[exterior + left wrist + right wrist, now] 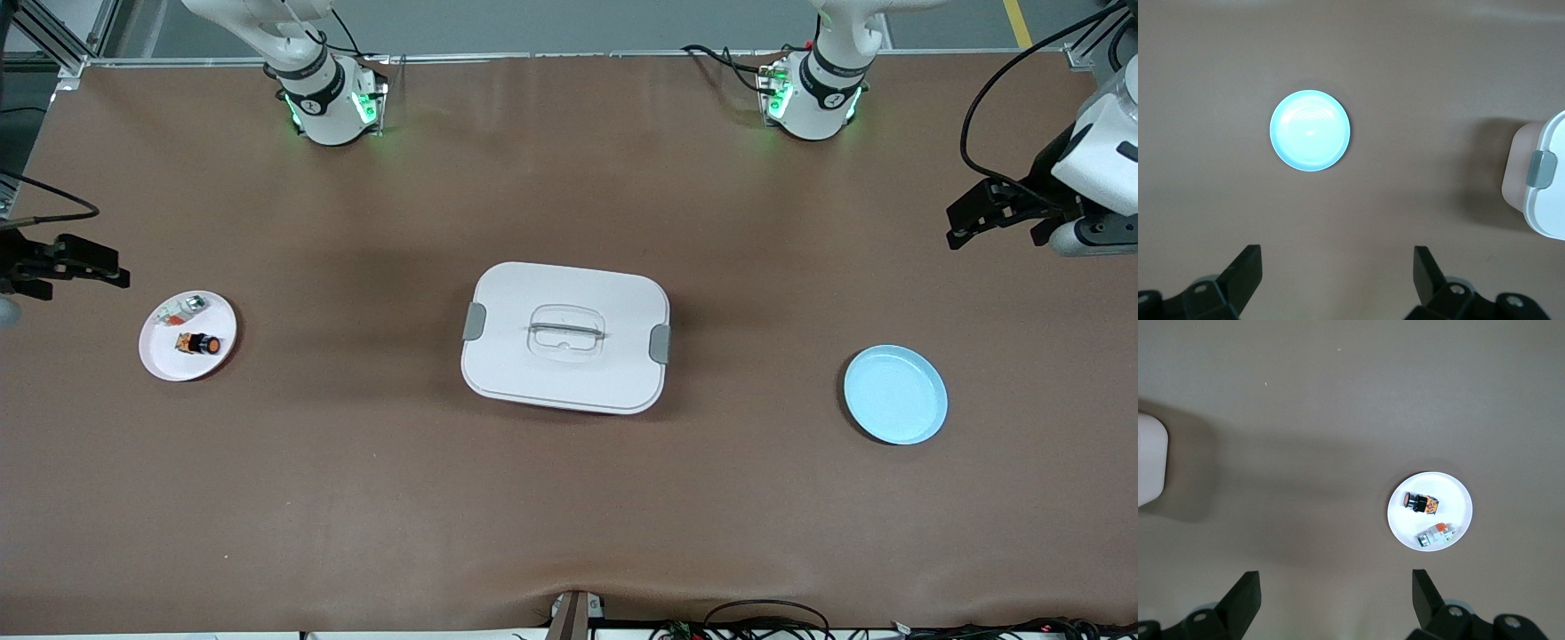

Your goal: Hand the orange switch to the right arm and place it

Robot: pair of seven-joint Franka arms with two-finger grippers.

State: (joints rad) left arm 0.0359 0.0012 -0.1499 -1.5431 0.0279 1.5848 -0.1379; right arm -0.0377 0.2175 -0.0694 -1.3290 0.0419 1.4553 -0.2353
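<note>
The orange switch lies on its side on a small white plate toward the right arm's end of the table. It also shows in the right wrist view on that plate. My right gripper is open and empty, up over the table beside the white plate; in its own wrist view the jaws stand wide apart. My left gripper is open and empty over the left arm's end of the table; its wrist view shows it high over the light blue plate and the edge of the white box.
A whitish-silver part lies on the white plate beside the switch. A white lidded box with grey clips stands mid-table. A light blue plate lies toward the left arm's end and shows in the left wrist view.
</note>
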